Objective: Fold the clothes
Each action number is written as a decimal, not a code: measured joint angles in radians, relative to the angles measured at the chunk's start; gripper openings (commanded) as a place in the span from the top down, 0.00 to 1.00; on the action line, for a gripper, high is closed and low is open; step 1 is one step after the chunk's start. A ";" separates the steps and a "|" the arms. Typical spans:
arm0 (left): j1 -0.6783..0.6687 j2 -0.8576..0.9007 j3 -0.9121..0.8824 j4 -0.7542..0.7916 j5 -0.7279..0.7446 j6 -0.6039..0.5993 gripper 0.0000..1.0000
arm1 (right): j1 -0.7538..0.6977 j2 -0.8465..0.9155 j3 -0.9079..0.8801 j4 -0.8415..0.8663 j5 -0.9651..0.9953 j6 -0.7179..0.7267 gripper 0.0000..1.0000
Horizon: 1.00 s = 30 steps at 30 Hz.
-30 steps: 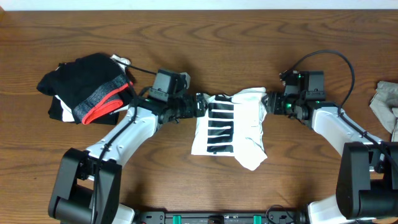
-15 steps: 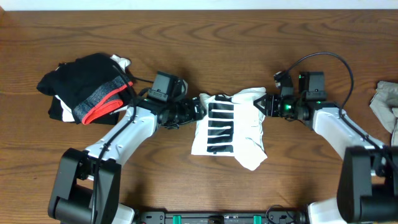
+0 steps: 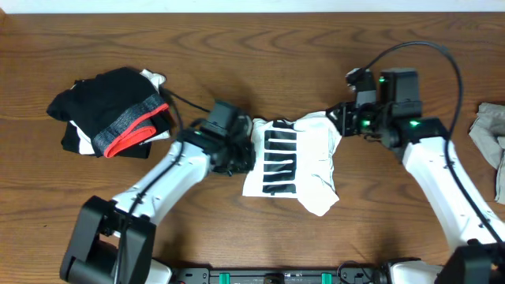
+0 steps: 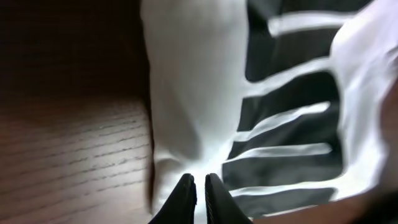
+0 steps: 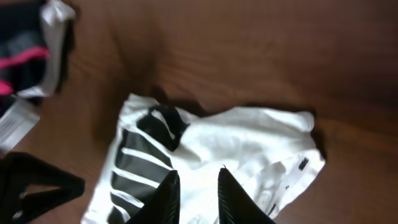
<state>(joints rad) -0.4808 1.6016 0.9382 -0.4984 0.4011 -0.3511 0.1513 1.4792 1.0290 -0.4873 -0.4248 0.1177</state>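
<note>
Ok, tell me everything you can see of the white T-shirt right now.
The white T-shirt looks like soft cotton, lying crumpled and part-folded mid-table on the wooden table. Black block lettering shows on its left half; the right half is plain and creased. The left tool is shut above its left edge. The right tool is at its upper right corner, fingers slightly apart, no grip visible.

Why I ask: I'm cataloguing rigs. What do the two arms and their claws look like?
Both the left arm and right arm have white shells with black joints and black wrist housings. A black cable loops above the right one, where green lights glow. The left claw and right claw have slim black fingers.
</note>
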 measured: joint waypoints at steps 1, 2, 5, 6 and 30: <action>-0.014 0.000 0.000 0.003 -0.021 0.016 0.88 | 0.011 0.015 0.000 0.003 0.012 0.000 0.81; -0.031 0.000 0.000 0.007 -0.042 0.037 0.88 | 0.025 0.042 0.000 0.010 0.023 0.000 0.80; -0.056 0.003 0.000 0.032 -0.075 0.070 0.87 | 0.053 0.140 0.000 0.069 0.043 0.000 0.80; -0.058 0.010 0.000 0.042 -0.085 0.079 0.87 | 0.062 0.179 0.000 0.101 0.048 -0.001 0.80; 0.163 0.185 0.077 0.203 -0.195 0.220 0.70 | 0.091 0.301 0.011 -0.331 0.316 0.232 0.88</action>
<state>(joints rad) -0.3183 1.7863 1.0153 -0.2955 0.2066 -0.1314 0.2424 1.7805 1.0401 -0.8181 -0.1089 0.3500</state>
